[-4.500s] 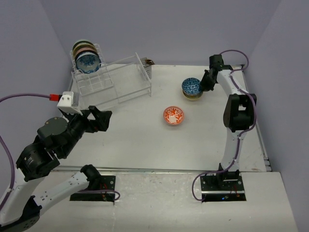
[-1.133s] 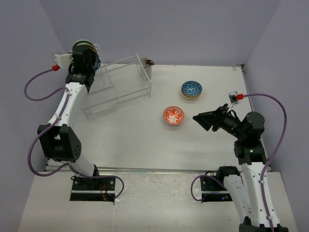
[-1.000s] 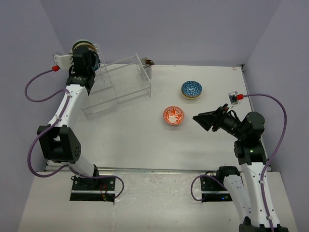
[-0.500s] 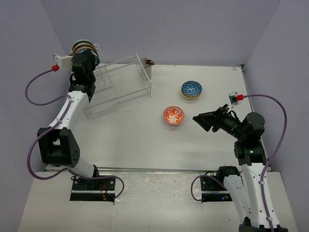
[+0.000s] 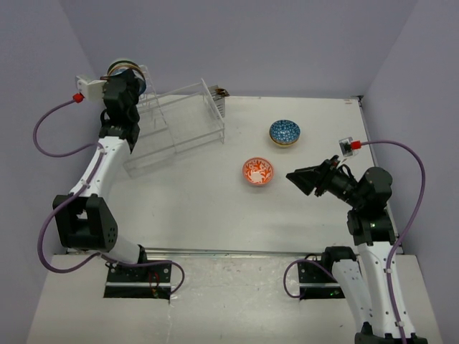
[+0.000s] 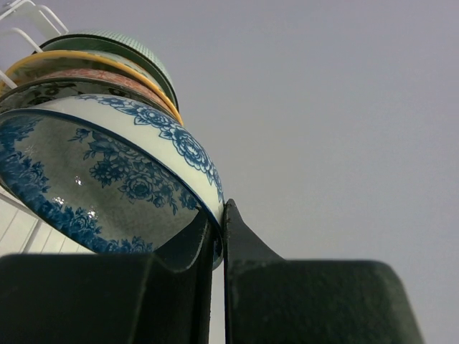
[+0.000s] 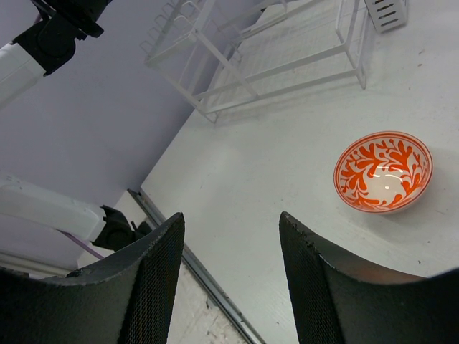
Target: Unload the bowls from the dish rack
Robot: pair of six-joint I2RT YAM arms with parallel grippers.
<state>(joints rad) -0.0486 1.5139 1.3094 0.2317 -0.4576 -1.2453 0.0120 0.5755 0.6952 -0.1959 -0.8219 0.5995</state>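
Note:
Several bowls (image 5: pixel 123 69) stand on edge in the tall tier of the white dish rack (image 5: pixel 179 122). My left gripper (image 5: pixel 130 92) is up at that tier. In the left wrist view it (image 6: pixel 217 215) is shut on the rim of the front blue-and-white floral bowl (image 6: pixel 107 172), one finger inside and one outside. Yellow-rimmed (image 6: pixel 93 59) and green (image 6: pixel 133 49) bowls stand behind it. An orange-red bowl (image 5: pixel 257 171) and a dark blue bowl (image 5: pixel 285 132) sit on the table. My right gripper (image 5: pixel 298 177) hangs open and empty to the right of the orange-red bowl (image 7: pixel 384 172).
The rack's lower flat tier (image 7: pixel 287 50) holds no bowls that I can see. A cutlery holder with dark utensils stands at the rack's right end. The table's metal front edge (image 7: pixel 193 269) runs below my right gripper (image 7: pixel 229 218).
Since the earliest frame my left arm has reached up to the rack and my right arm has drawn back from the dark blue bowl. In the last second the left wrist shifted slightly.

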